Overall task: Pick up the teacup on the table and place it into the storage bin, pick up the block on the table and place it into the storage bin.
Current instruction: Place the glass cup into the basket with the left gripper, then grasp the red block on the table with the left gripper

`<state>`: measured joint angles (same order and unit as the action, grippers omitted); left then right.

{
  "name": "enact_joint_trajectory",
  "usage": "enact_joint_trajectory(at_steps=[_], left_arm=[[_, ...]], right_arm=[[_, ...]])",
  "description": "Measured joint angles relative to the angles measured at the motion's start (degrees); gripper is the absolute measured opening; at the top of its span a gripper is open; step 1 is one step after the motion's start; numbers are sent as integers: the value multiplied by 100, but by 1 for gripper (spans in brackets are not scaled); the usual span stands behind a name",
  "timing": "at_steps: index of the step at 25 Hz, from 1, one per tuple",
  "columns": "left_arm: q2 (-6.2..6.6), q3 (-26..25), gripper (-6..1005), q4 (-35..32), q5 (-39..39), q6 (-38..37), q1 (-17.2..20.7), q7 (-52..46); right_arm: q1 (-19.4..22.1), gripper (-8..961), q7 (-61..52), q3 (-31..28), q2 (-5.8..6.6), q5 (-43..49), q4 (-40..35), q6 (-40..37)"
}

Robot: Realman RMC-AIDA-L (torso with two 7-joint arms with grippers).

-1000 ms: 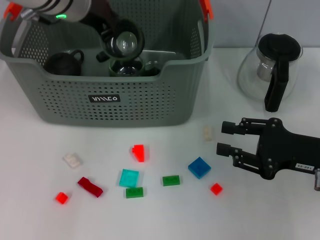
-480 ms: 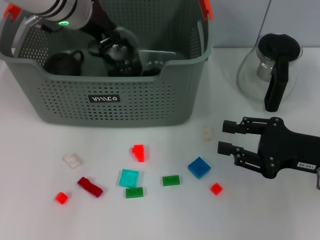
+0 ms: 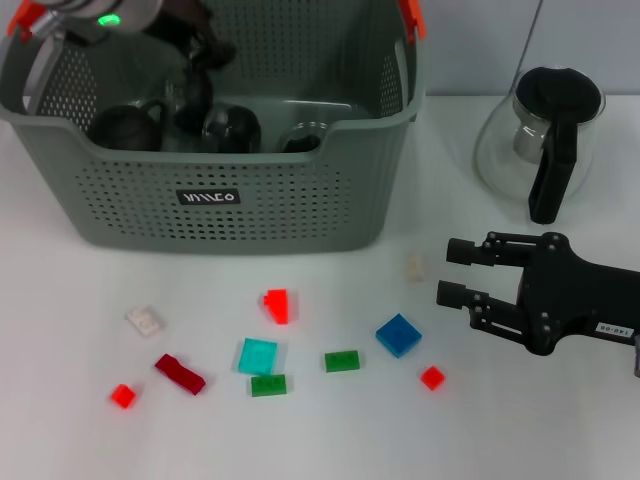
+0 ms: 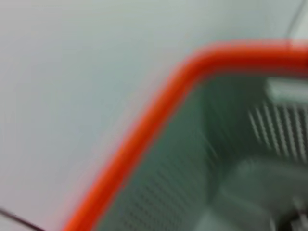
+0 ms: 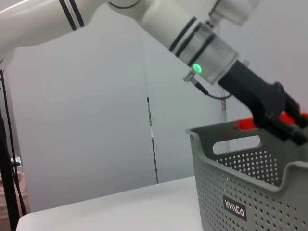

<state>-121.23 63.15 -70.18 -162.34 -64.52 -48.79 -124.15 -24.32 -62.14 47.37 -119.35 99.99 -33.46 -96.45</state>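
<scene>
1. Right now the left gripper is up over the back left part of the storage bin, and I cannot tell if it is gripping anything, because it is dark and half hidden there
2. Down inside the bin I can see a dark teacup at the left end, with more dark cups beside it, so the teacup part looks done to me
3. Over on the right, the right gripper sits low above the table with its two black fingers spread apart and nothing between them
4. Lots of little blocks lie in front of the bin: a blue block near the right gripper, a small red block just past it, a green block, a pale block and more off to the left
5. Trouble could come if the left arm bumps the bin rim or the cups, which could tip a cup or shove the bin
6. Another worry is that the blocks are flat and small, so the fingers could slide off one or push it away
7. Also, a glass teapot stands behind the right arm, and a wide swing toward the bin could knock it over
</scene>
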Motion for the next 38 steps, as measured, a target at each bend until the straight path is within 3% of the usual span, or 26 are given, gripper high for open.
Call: enact_joint_trajectory(at_steps=[3, 6, 8, 10, 11, 14, 16, 20, 23, 27, 32, 38], left_arm=[[-50, -739, 435, -422, 794, -180, 159, 104], [86, -1863, 473, -507, 2649, -838, 443, 321], [294, -2597, 471, -59, 4425, -1443, 701, 563], [550, -2943, 479, 685, 6016, -2015, 901, 745], [766, -3051, 488, 1360, 6998, -2446, 1018, 881], [1004, -3204, 515, 2312, 8336, -3202, 1117, 1125], [1015, -3319, 533, 2478, 8620, -3493, 1161, 1167], [973, -3353, 654, 2360, 8416, -4047, 1363, 1283], [978, -3368, 767, 1991, 7783, -4496, 1583, 1394], [911, -3345, 798, 1339, 6568, -5049, 1843, 1510], [707, -2806, 813, 425, 5035, -5179, 2178, 1690], [598, -2076, 813, 130, 3506, -5155, 2134, 1455]], right_arm=[[3, 491, 0, -1, 0, -1, 0, 0], [4, 490, 7, -9, 0, -1, 4, 1], [6, 490, 15, -10, 0, -1, 7, 2], [6, 491, 14, -14, 0, -1, 8, -1], [7, 491, 14, -17, 0, 0, 9, -1], [7, 492, 13, -18, -11, 10, 10, 0], [6, 493, 12, -18, -16, 12, 12, 1], [6, 491, 6, -35, -7, 3, 15, -13], [6, 490, 5, -44, -8, 8, 15, -19], [-28, 491, 3, -49, -33, 26, 15, -31], [-57, 493, -22, -36, -43, 30, 15, -35], [-65, 491, -265, -52, -45, 18, -16, -39]])
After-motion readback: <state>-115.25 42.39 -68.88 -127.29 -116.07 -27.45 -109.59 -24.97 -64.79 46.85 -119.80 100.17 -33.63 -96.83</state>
